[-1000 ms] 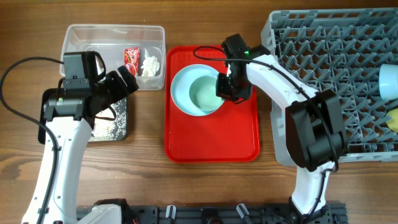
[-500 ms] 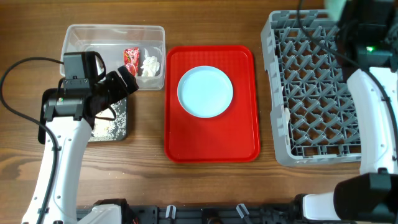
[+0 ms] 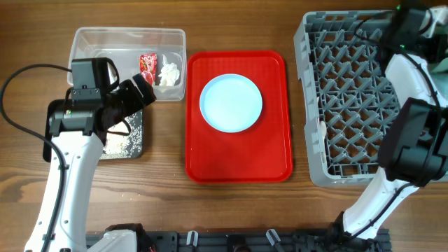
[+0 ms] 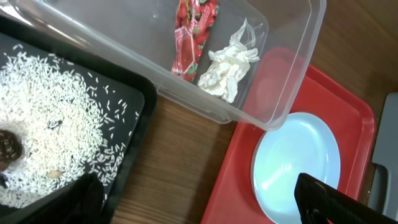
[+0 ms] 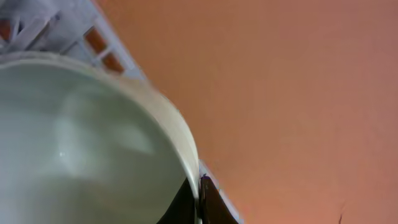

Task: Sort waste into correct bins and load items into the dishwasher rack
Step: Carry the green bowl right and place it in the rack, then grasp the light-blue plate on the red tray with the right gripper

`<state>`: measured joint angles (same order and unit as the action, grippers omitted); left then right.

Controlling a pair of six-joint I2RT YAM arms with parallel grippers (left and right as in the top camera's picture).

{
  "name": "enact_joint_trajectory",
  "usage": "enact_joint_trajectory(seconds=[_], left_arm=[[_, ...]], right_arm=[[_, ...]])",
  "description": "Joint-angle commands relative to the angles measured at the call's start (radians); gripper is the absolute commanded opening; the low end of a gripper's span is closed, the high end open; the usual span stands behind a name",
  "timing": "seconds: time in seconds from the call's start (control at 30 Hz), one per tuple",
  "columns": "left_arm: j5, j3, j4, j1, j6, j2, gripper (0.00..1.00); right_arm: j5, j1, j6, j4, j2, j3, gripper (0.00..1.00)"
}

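Observation:
My right gripper (image 5: pixel 198 200) is shut on the rim of the pale green bowl (image 5: pixel 81 143), held by a corner of the grey dishwasher rack (image 5: pixel 37 25). In the overhead view this gripper (image 3: pixel 413 17) is at the far right corner of the rack (image 3: pixel 350 98). The light blue plate (image 3: pixel 231 103) lies on the red tray (image 3: pixel 238 157). My left gripper (image 4: pixel 199 208) is open and empty over the table between the black tray (image 4: pixel 134 134) and the red tray. The clear tub (image 3: pixel 91 40) holds the red wrapper (image 3: pixel 148 68) and white tissue (image 3: pixel 169 73). Whitish scraps (image 3: pixel 119 143) lie in the black tray.
The left arm (image 3: pixel 70 140) covers much of the black tray in the overhead view. The right arm (image 3: pixel 413 133) runs along the rack's right side. Bare wood table (image 3: pixel 168 140) shows between the bins and the red tray.
My right gripper lifted the pale green bowl off the plate on the red tray and carried it to the rack's far right corner. The left arm has not moved.

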<state>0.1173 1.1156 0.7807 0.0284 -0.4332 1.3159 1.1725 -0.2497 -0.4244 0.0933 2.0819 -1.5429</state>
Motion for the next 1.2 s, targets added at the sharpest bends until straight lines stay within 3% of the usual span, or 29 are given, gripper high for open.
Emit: enact_joint_trajectory(seconds=[0.0,0.1,0.27,0.37,0.43,0.53,0.7,0.83,0.93,1.07,1.17], left_arm=[[0.005,0.001,-0.010,0.005,-0.017,-0.003,1.00],[0.005,0.001,-0.005,0.004,-0.017,-0.003,1.00],[0.005,0.001,-0.005,0.004,-0.017,-0.003,1.00],[0.005,0.001,-0.005,0.004,-0.017,-0.003,1.00],[0.005,0.001,-0.005,0.004,-0.017,-0.003,1.00],[0.005,0.001,-0.005,0.005,-0.017,-0.003,1.00],[0.004,0.001,-0.006,0.005,-0.017,-0.003,1.00],[0.005,0.001,-0.006,0.004,-0.017,-0.003,1.00],[0.005,0.001,-0.005,0.004,-0.017,-0.003,1.00],[0.005,0.001,-0.005,0.004,-0.017,-0.003,1.00],[0.005,0.001,-0.005,0.004,-0.017,-0.003,1.00]], right_arm=[[-0.102,0.048,0.210,0.150,0.011,-0.002,0.04],[-0.194,0.059,0.406,0.338,0.011,-0.002,0.04],[-0.417,0.059,0.506,0.557,0.011,-0.002,0.04],[-0.584,0.059,0.526,0.605,-0.013,-0.002,0.24],[-0.672,0.059,0.528,0.605,-0.111,-0.002,0.29],[-0.928,0.059,0.529,0.592,-0.301,-0.002,0.55],[-1.609,0.098,0.549,0.657,-0.420,-0.002,0.61],[-1.605,0.293,0.556,0.733,-0.372,0.021,0.65],[-1.478,0.442,0.589,0.727,-0.308,0.066,0.66],[-1.316,0.545,0.702,0.711,-0.176,0.066,0.66],[-1.299,0.576,0.807,0.708,-0.045,0.066,0.64]])
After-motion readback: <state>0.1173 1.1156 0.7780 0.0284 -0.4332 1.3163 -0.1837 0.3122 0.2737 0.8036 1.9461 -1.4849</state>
